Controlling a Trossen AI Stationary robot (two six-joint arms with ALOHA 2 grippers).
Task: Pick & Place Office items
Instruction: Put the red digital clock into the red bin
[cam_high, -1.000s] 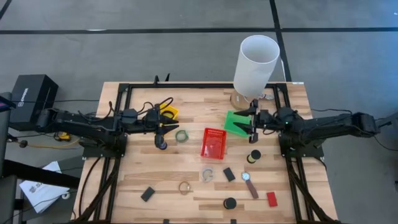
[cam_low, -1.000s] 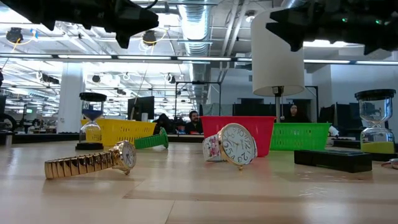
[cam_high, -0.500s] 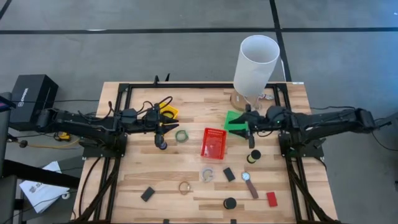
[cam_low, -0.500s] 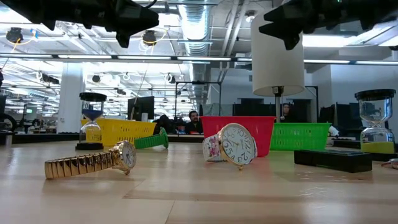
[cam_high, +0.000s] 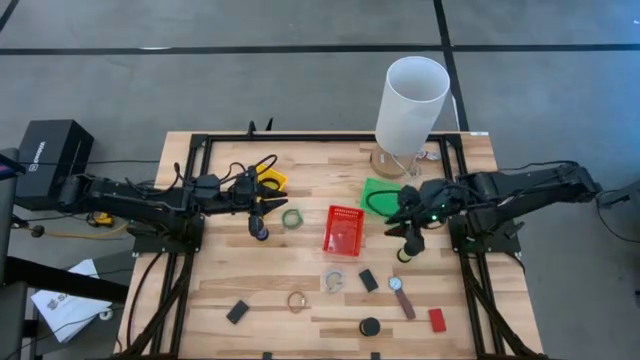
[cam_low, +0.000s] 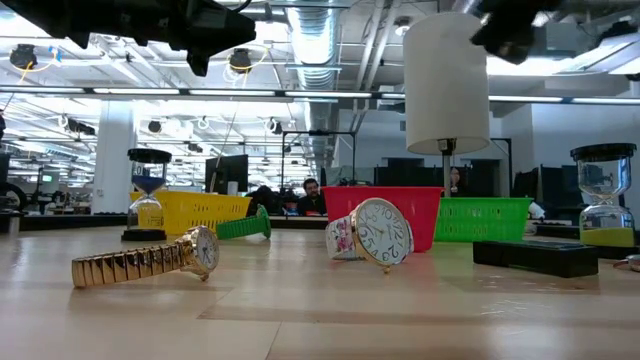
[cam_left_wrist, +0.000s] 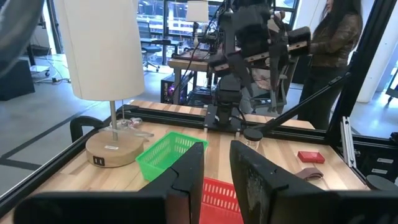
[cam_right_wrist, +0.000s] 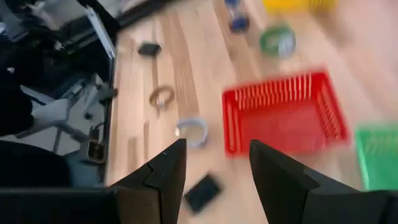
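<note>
Office items lie spread over the wooden table (cam_high: 220, 285): a green ring-shaped watch (cam_high: 292, 218), a clear one (cam_high: 333, 281), a tan one (cam_high: 298, 301), a brown-strapped watch (cam_high: 401, 296), flat black rectangles (cam_high: 237, 312) (cam_high: 368, 281), a red block (cam_high: 437, 319) and short black cylinders (cam_high: 370, 326) (cam_high: 405, 253). My left gripper (cam_high: 264, 206) hangs open and level above the table, left of the green watch, nothing between its fingers (cam_left_wrist: 186, 171). My right gripper (cam_high: 402, 226) hovers open, slanting down, by the green basket's near corner, just beyond a black cylinder, holding nothing.
A red basket (cam_high: 343, 230) stands mid-table, a green basket (cam_high: 378, 195) right of it and a yellow basket (cam_high: 271, 180) at the far left. A tall white lamp (cam_high: 412, 98) stands at the far right. Black frame rails (cam_high: 185, 290) run along both sides.
My right gripper has lowered, drawn a little toward the table's near edge, tipped from about level to slanting down at the table, and rolled about its own axis. Nothing on the table has moved.
</note>
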